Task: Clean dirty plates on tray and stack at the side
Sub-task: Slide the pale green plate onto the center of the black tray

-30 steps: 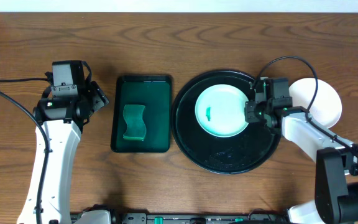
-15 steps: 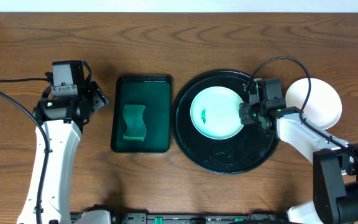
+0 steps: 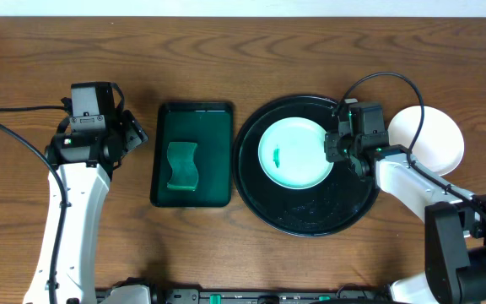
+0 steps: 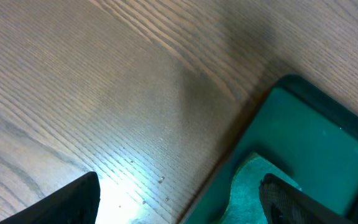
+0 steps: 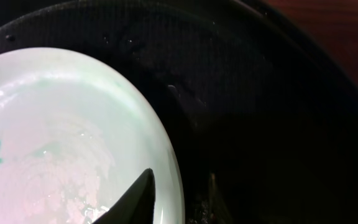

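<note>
A pale-mint plate (image 3: pixel 294 154) with a small green smear (image 3: pixel 277 156) lies in the upper middle of the round black tray (image 3: pixel 306 215). My right gripper (image 3: pixel 332 150) is at the plate's right rim. In the right wrist view one finger (image 5: pixel 135 199) lies over the plate (image 5: pixel 61 143). The other finger shows only faintly, over the black tray (image 5: pixel 278 112), so the right gripper (image 5: pixel 179 196) straddles the rim with its jaws parted. A white plate (image 3: pixel 435 137) rests on the table right of the tray. My left gripper (image 3: pixel 137 131) hangs open over bare wood.
A rectangular dark green tray (image 3: pixel 192 127) holding a green sponge (image 3: pixel 181 165) stands left of the black tray. In the left wrist view that tray's corner (image 4: pixel 316 130) and the sponge (image 4: pixel 247 186) lie beside my left gripper (image 4: pixel 179 205). The right arm's cable loops above the white plate.
My right gripper slid the mint plate a little left on the black tray, then its jaws parted. The left arm has not moved.
</note>
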### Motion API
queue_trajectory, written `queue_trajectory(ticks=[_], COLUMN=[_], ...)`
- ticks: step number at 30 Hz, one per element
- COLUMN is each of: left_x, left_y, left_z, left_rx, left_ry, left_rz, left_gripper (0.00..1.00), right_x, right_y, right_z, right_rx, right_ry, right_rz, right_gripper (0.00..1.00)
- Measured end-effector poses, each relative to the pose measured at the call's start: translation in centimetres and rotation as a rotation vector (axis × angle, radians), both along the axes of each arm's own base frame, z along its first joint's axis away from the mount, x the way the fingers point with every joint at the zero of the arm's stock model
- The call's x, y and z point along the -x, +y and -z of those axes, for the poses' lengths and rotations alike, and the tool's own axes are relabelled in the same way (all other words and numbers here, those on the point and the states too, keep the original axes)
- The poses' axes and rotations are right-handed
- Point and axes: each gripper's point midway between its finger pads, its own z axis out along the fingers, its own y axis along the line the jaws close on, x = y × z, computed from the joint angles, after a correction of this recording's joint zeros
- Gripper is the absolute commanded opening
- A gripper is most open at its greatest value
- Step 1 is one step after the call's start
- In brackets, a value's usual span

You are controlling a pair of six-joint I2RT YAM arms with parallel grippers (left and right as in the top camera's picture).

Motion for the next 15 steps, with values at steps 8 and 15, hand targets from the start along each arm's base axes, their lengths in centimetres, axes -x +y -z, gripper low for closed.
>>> queue_trajectory(ticks=[8,15], left_x=[0.0,0.0], left_y=[0.0,0.0], left_z=[0.0,0.0], left_rx=[0.000,0.000], left_ry=[0.000,0.000], left_rz=[0.000,0.000], left_gripper=[0.82,0.82], right_x=[0.1,2.9], right_y=[0.0,-0.7], right_z=[0.1,1.4], right_rx=[0.003,0.043], right_ry=[0.004,0.147], right_rz=[-0.002,-0.015], right_gripper=[0.27,0.28])
